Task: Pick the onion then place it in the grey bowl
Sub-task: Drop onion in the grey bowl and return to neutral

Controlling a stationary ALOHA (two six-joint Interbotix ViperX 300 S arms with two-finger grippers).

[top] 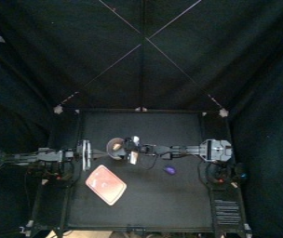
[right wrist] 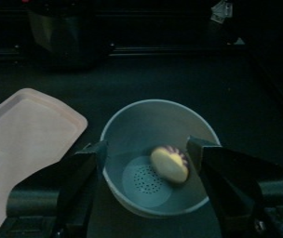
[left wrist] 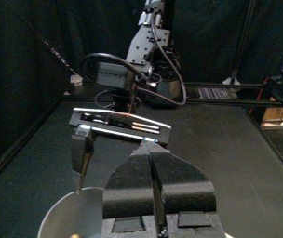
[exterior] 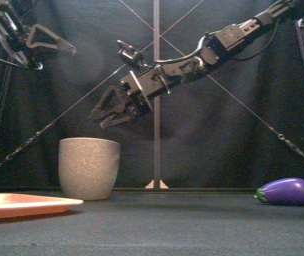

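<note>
A tall grey speckled cup (exterior: 88,167) stands at the table's left middle, also in the top view (top: 114,145). A pale onion (right wrist: 169,164) lies on the cup's bottom (right wrist: 138,181). My right gripper (right wrist: 147,151) hangs open just above the cup's mouth, one jaw on each side of the onion and nothing held. From the front, the right gripper (exterior: 115,105) is clear of the rim. My left gripper (left wrist: 156,153) rests shut and empty to the cup's left, raised, with the cup's rim (left wrist: 63,212) well below it.
A flat pink tray (top: 104,183) lies near the front left, close to the cup (right wrist: 26,139). A purple toy eggplant (exterior: 286,190) lies on the table right of the middle (top: 170,171). The right arm (top: 181,151) spans the table's middle.
</note>
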